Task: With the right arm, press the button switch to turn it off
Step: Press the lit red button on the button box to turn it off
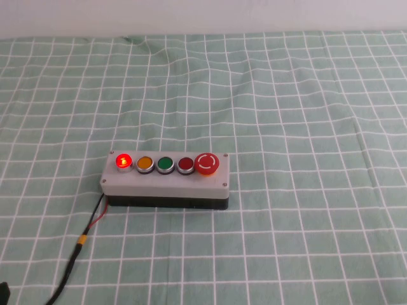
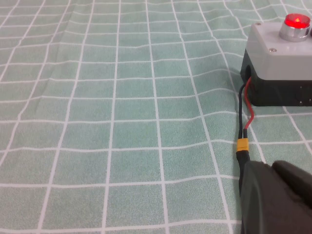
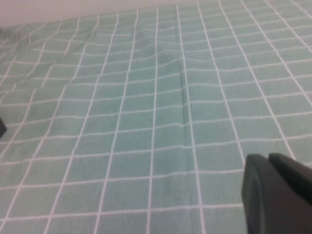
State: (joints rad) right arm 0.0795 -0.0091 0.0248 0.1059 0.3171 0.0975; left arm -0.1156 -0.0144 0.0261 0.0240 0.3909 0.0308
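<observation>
The switch box (image 1: pixel 166 180) lies mid-table, long side left to right, with the lamp (image 1: pixel 123 161) at its left end lit. The right gripper (image 3: pixel 275 195) hangs over bare cloth (image 3: pixel 146 122), the box probably to its left. The left gripper (image 2: pixel 273 195) is nearer, beside the cable (image 2: pixel 242 122). Open or closed, I cannot tell.

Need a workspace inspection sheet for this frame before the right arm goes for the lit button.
Surface: green checked cloth, wrinkled.
Job's things: button box mid-table; leftmost button lit red; yellow, green and red buttons and the red mushroom button unlit.
Clutter: nothing seen.
Grippers: left hand low beside the box's cable end; right hand over bare cloth, box not in its view.
Cables: black-red lead with yellow connector leaves the box's left end.
Surroundings: pale wall behind the cloth.
</observation>
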